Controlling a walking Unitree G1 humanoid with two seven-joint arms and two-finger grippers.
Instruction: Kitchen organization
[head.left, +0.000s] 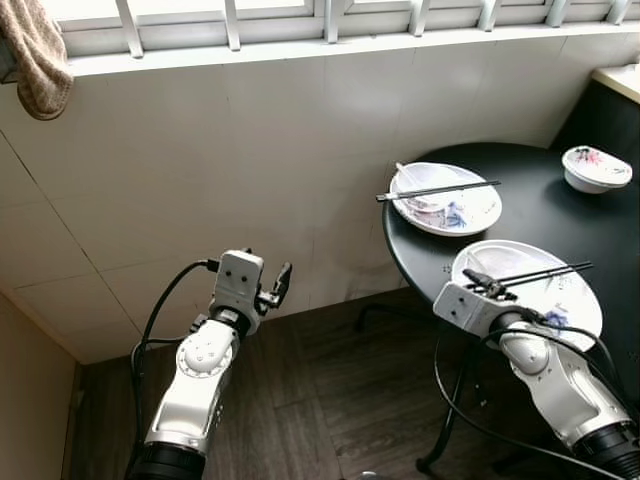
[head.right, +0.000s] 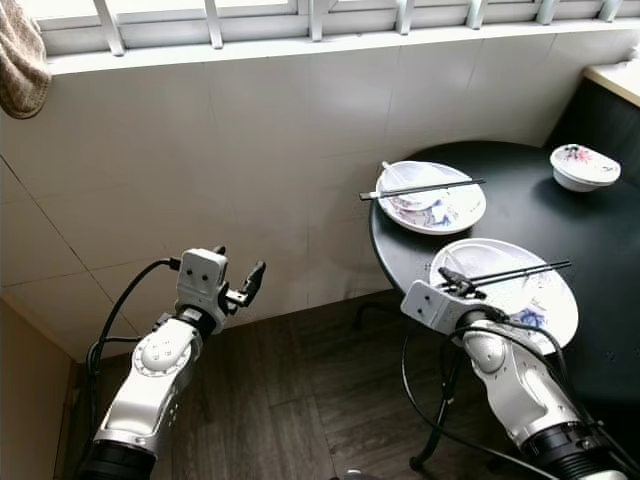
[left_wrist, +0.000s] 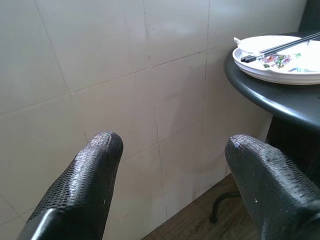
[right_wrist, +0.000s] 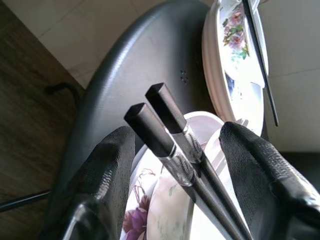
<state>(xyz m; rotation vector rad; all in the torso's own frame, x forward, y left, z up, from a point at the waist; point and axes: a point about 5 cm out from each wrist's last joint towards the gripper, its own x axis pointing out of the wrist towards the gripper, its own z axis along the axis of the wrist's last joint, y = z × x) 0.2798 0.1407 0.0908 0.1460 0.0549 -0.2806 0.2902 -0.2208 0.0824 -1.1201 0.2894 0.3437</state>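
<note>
Left eye view: round black table (head.left: 560, 215) against tiled wall (head.left: 250, 170), wood floor (head.left: 330, 400) beneath; right gripper (head.left: 482, 284) spread around chopsticks (head.left: 535, 274); left gripper (head.left: 280, 285) apart, beside it.

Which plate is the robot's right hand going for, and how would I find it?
Look at the round black table by the tiled wall. Two white plates with chopsticks across them sit on it; pick the near plate at the table's front edge, not the far plate by the wall. The right gripper is open around its chopsticks.
</note>
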